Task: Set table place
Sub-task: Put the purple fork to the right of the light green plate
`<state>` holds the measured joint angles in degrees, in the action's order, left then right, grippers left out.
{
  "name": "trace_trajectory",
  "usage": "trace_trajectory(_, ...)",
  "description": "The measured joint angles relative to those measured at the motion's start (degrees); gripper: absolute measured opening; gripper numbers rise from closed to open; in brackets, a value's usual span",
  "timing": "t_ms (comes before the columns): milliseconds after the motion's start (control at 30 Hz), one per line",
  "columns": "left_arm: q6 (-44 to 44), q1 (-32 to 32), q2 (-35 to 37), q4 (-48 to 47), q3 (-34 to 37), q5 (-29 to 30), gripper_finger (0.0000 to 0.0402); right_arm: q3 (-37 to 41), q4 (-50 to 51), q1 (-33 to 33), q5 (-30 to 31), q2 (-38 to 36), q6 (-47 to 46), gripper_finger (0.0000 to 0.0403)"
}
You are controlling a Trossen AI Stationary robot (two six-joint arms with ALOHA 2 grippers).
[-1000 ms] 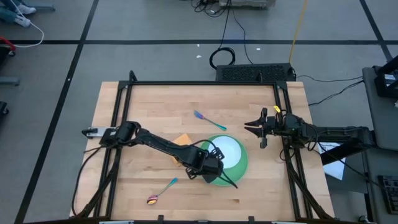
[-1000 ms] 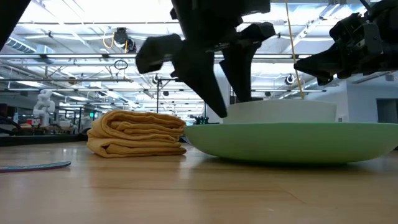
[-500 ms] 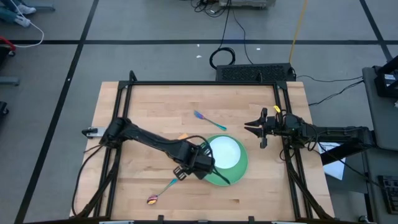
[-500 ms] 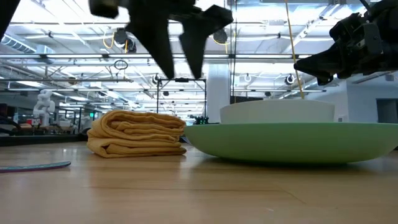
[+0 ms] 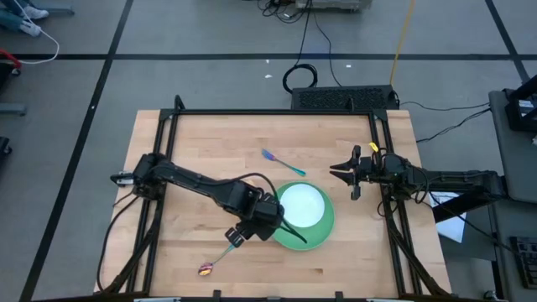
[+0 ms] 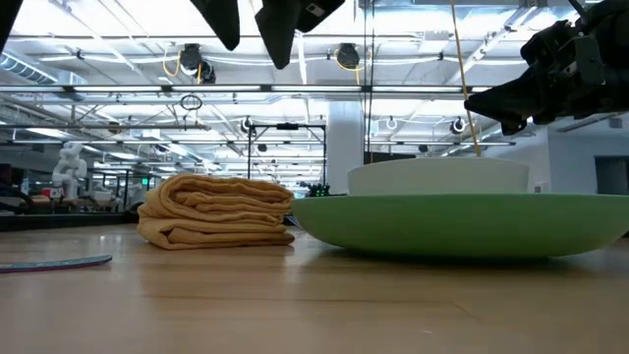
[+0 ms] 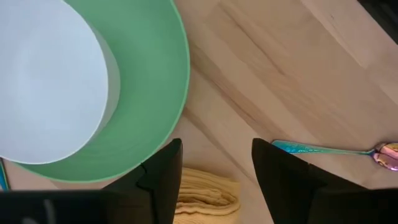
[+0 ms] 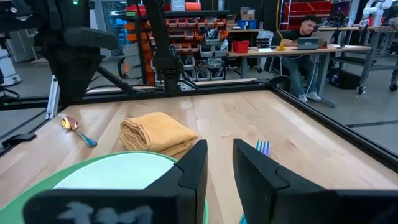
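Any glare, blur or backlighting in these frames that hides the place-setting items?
Low view: bright ceiling lights silhouette both tools, while the napkin and green plate read clearly. Left wrist view: the white bowl looks washed out and featureless. Right wrist view: the near plate rim is soft. High view: evenly lit.

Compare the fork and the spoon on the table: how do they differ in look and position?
The fork has a blue handle and lies beyond the green plate; the spoon has a teal handle and reddish bowl and lies near the table's front, left of the plate. Both lie flat on the wood, untouched.
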<state>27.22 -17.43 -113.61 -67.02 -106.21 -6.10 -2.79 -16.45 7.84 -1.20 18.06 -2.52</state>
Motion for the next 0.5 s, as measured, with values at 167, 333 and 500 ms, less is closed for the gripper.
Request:
trace_trajectory(167,-0.4,0.0,0.0,-0.2,0.0,0.1,0.0198,0.0,0.0,0.0,0.0,0.0,0.0,0.0068)
trace_trajectory(333,-1.3,-0.2,0.8,-4.6,0.0,2.0,0.0198,0.0,0.0,0.0,0.0,0.0,0.0,0.0068)
trace_trajectory(500,-4.5,-0.2,4.0,-7.7,0.0,4.4,0.0198,0.0,0.0,0.0,0.0,0.0,0.0,0.0068)
